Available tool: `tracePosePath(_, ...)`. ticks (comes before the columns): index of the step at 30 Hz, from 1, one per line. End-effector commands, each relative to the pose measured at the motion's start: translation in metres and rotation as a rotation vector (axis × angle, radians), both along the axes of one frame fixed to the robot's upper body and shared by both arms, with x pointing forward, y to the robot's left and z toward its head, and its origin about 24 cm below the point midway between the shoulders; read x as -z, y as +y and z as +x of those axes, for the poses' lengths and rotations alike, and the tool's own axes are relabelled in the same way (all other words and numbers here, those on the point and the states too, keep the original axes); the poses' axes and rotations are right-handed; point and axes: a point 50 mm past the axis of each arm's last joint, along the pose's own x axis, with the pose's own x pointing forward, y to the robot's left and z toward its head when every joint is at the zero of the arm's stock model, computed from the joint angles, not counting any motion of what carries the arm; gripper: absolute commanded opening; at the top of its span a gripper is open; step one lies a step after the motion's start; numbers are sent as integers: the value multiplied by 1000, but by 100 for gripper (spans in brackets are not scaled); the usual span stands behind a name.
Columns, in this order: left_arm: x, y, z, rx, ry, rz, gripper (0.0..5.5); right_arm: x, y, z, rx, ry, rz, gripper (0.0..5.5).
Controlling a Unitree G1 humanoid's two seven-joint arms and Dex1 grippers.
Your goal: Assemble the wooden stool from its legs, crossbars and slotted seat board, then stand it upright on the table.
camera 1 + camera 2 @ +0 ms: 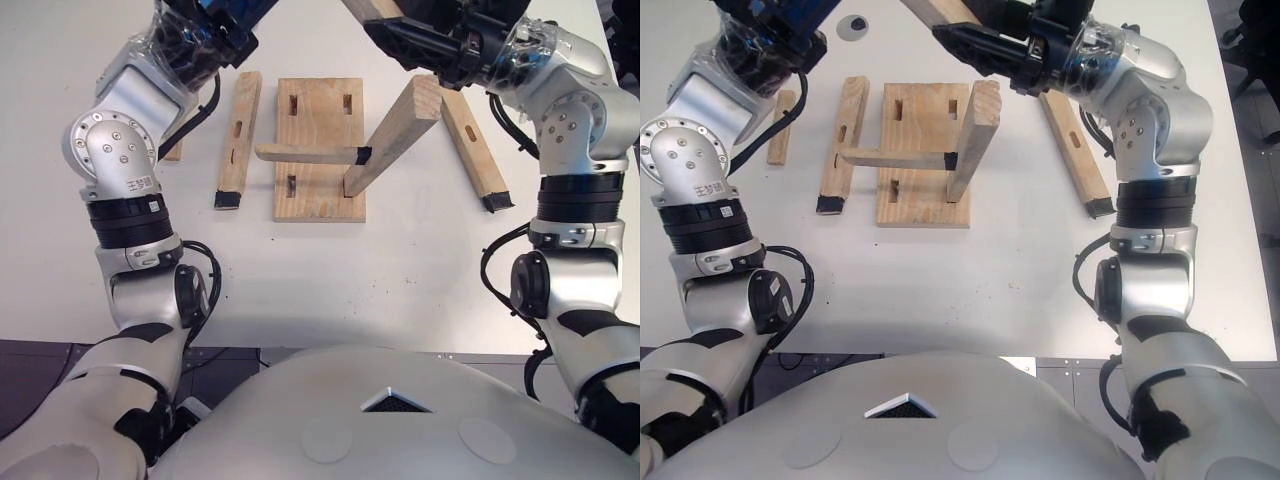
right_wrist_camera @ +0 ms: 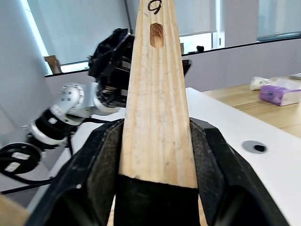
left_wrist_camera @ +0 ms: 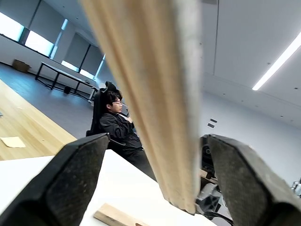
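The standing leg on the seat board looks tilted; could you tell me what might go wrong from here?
The standing leg leans in its seat board slot, its crossbar jutting out unsupported, so a knock could topple it. The right end effector holds a second leg by one end, close to that leaning top; swinging it could strike.

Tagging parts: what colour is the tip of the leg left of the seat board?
Black tip; clearest in the left eye view.
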Motion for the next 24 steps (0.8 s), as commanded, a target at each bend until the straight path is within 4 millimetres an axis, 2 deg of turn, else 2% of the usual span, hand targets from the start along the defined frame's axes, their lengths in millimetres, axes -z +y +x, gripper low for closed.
tracePosePath(1, -12, -6, -6, 90, -22, -107, 382, -3, 5, 0, -81, 75, 23, 206)
tracePosePath(2, -13, -6, -7, 100, -22, -122, 382, -3, 6, 2, -89, 92, 33, 206)
tracePosePath(7, -21, -6, -13, 147, -45, -181, 300, -5, 6, 3, -139, 162, 62, 206)
tracePosePath(13, -13, -8, -13, 111, -52, -108, 210, -7, 10, 4, -151, 187, 76, 203)
tracePosePath(15, -8, -6, -11, 84, -54, -79, 207, -7, 10, 7, -133, 201, 75, 260)
tracePosePath(20, 4, 6, -7, -27, -106, 46, 207, -6, 7, 7, -134, 209, 50, 342)
tracePosePath(23, 14, 17, -7, -96, -125, 112, 207, -4, 3, 7, -107, 201, 38, 391)
tracePosePath(24, 20, 25, -9, -117, -136, 138, 207, -3, -1, 10, -69, 191, 36, 392)
